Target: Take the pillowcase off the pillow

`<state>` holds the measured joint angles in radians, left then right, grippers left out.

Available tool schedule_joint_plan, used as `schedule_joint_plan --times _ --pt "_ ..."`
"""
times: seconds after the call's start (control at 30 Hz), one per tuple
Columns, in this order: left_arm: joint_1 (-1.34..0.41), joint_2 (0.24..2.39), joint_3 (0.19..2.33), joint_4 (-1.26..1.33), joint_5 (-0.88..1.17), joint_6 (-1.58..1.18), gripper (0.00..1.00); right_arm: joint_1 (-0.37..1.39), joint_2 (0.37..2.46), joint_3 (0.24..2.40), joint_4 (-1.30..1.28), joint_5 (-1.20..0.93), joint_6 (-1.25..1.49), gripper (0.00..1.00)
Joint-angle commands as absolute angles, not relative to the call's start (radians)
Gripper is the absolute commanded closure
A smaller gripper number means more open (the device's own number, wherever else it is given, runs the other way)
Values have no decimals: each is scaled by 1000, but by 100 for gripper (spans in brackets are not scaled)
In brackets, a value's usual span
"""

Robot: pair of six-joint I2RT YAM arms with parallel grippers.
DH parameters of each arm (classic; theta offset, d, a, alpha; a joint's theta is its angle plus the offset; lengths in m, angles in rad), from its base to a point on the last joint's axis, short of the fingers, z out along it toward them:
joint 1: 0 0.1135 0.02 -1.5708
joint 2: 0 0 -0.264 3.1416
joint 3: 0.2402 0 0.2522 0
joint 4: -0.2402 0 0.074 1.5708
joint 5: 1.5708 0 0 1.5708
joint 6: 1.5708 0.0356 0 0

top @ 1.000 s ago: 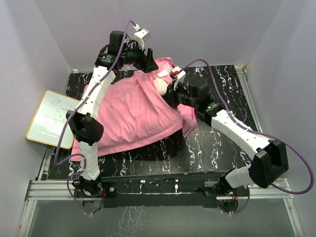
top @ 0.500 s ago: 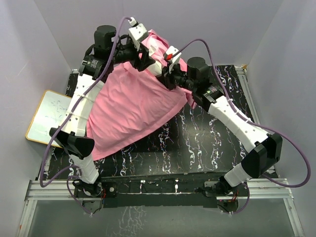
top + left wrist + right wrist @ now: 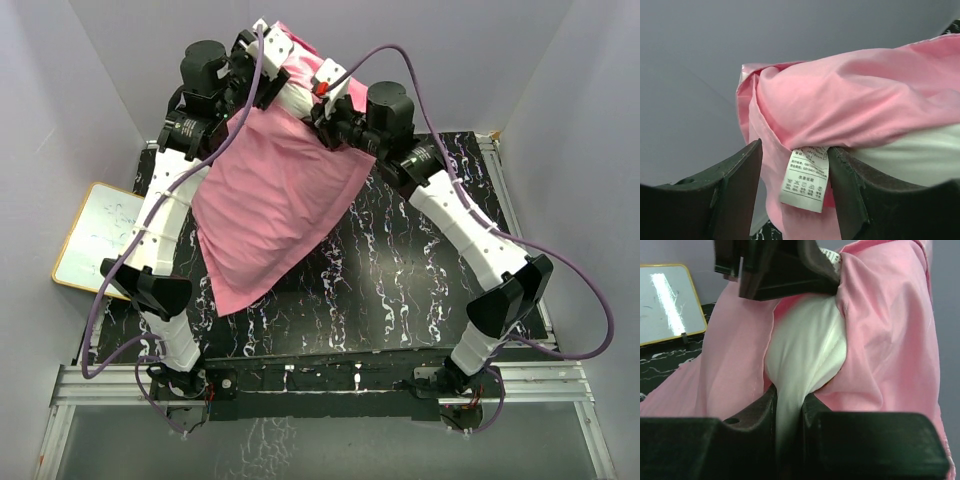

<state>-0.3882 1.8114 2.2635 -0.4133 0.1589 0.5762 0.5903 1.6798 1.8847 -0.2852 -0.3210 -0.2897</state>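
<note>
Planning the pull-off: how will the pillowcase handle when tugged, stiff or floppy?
Probably floppy: the pillowcase hangs limp from its top edge, tapering to a low corner. Likely not slippery, since the face showing looks matte; it may drag on the pillow.

A black desk veined with white marbling fills the middle of the top view. At its 9 o'clock edge lies a whiteboard with a thin yellow frame, turned slightly askew, part of it past the desk's edge; faint scribbles and a streak of glare mark its surface. Along the 6 o'clock side a silver aluminium rail runs the whole width. Plain pale lilac walls close the scene at 9, 12 and 3 o'clock, meeting in corners behind the desk.
</note>
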Motion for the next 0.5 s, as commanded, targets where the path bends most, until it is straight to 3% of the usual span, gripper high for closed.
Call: schedule_joint_plan --times 0.0,0.27,0.47 --pt "-383 1811 2273 -241 10 610 48 698 1611 1978 -32 -233 -456 92" --pt "-382 1816 2297 59 -47 685 50 805 1486 1752 6 -131 -557 92" --pt "-378 1855 2375 -49 -37 722 49 849 1433 1626 43 -78 -587 92"
